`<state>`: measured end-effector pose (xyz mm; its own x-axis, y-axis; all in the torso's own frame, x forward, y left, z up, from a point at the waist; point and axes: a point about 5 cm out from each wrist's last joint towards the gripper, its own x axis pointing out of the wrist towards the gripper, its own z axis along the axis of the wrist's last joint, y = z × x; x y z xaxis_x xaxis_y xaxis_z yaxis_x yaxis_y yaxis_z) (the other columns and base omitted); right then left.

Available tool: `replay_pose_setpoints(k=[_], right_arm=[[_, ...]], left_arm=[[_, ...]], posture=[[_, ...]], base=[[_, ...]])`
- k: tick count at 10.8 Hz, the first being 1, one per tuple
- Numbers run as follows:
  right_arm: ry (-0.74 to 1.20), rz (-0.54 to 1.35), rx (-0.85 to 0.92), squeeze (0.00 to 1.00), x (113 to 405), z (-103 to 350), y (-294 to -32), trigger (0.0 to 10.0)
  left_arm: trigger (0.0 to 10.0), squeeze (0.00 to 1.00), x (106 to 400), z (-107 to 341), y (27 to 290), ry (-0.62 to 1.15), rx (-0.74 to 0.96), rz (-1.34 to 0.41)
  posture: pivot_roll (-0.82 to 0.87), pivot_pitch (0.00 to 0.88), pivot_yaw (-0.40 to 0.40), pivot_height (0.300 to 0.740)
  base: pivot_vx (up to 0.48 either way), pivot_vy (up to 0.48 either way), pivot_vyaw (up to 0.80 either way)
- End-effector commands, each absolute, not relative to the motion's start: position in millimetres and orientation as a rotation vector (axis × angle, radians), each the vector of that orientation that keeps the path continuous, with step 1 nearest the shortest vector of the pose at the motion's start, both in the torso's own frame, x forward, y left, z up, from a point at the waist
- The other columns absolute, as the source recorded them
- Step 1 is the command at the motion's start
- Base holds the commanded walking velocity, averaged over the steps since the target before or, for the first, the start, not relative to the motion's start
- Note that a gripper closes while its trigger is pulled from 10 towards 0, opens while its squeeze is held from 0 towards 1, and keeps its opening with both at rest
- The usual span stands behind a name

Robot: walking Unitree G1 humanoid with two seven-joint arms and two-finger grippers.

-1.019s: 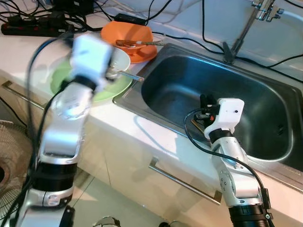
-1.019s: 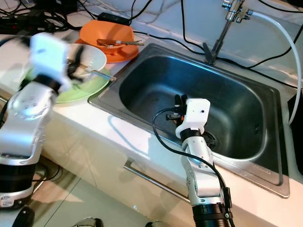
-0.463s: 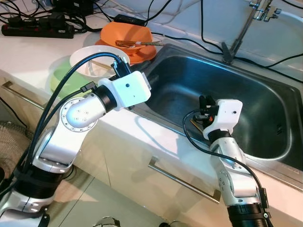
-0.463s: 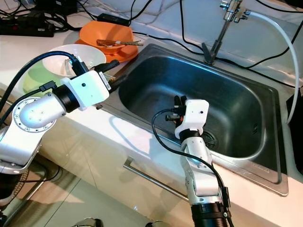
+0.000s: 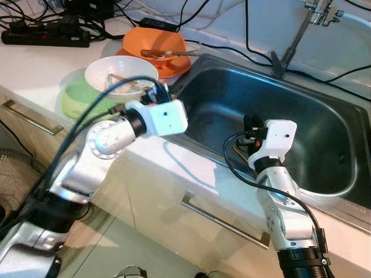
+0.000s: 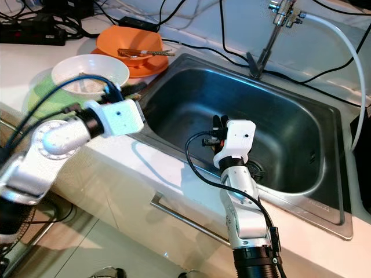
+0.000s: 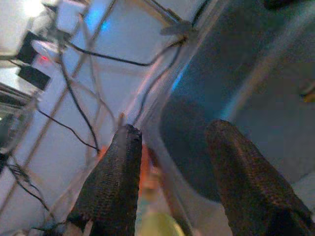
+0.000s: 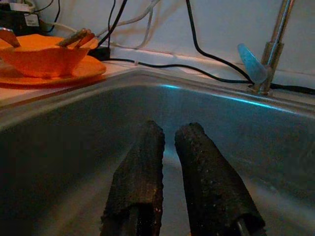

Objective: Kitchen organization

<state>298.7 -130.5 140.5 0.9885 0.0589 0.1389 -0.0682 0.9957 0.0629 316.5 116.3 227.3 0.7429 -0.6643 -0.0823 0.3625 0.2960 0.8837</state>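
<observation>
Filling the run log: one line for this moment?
left gripper: open, at sink rim | right gripper: nearly shut, empty, inside sink

The sink (image 5: 324,179) and counter (image 5: 35,63) are viewed steeply from above by both head cameras, sharing nearly the whole scene. From inside the basin, the far side is faced by the right wrist camera, with the faucet at the upper right; the left wrist camera looks across the sink's left edge.

No text, label, brand or number can be read anywhere.
</observation>
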Motion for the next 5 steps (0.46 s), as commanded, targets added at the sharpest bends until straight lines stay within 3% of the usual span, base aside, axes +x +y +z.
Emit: replay_pose_setpoints(k=[1, 5], right_arm=[[-0.136, 0.042, 0.062, 0.00, 300.1, 139.3, -134.8, 10.0], [-0.133, 0.042, 0.065, 0.00, 300.2, 138.8, -134.1, 10.0]], left_arm=[[10.0, 0.00, 317.5, 231.3, 108.7, -0.362, 1.086, -0.706], [10.0, 0.00, 323.5, 234.4, 103.2, -0.377, 1.123, -0.684]], posture=[[-0.08, 0.065, -0.104, 0.740], [-0.07, 0.065, -0.104, 0.740]], base=[[0.000, 0.000, 0.00], [0.000, 0.000, 0.00]])
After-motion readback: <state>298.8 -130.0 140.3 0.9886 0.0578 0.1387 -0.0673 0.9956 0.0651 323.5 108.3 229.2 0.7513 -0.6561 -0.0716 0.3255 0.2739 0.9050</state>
